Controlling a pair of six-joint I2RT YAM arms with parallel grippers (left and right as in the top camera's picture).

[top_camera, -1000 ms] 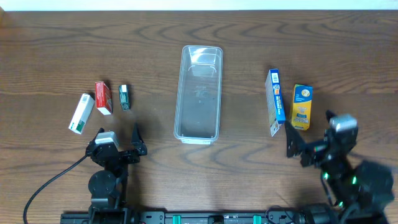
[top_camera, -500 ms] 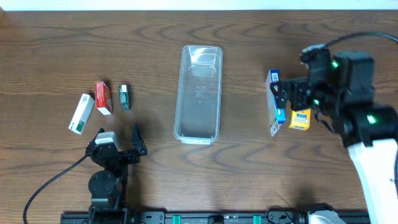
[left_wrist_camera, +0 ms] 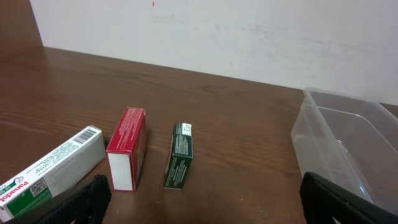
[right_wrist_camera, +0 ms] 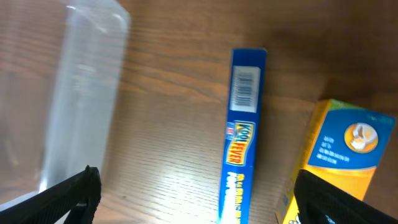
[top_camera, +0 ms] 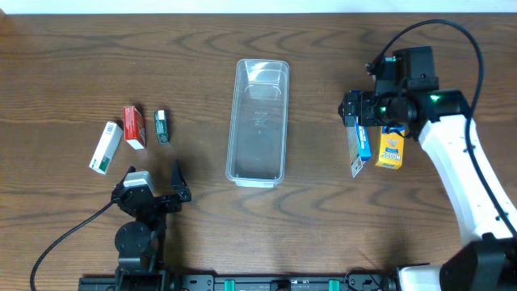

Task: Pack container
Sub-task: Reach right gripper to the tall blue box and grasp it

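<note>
Right claw (top_camera: 361,113) wide open, empty, over blue box (right_wrist_camera: 244,124). Step: first pick. Next: descend, straddle it, close, carry to container (top_camera: 258,121). Left claw (top_camera: 153,184) open, empty.

A dark brown wood-grain table (top_camera: 194,48) carries six things. Near its middle lies a clear, colourless plastic rectangular bin with rounded corners (top_camera: 258,121), its long axis running from the near side to the far side. To the left, well apart from the bin, three small cartons lie in a loose row: a white cardboard box with a green end (top_camera: 106,147), angled; just beside it a red cardboard box (top_camera: 134,127); then a small dark green box (top_camera: 161,126) (the slimmest of the three), near the red one but apart from it. To the right of the bin stands a long blue cardboard box (top_camera: 355,153) on a narrow side, and just beside it lies a yellow-orange cardboard box (top_camera: 391,149).
</note>
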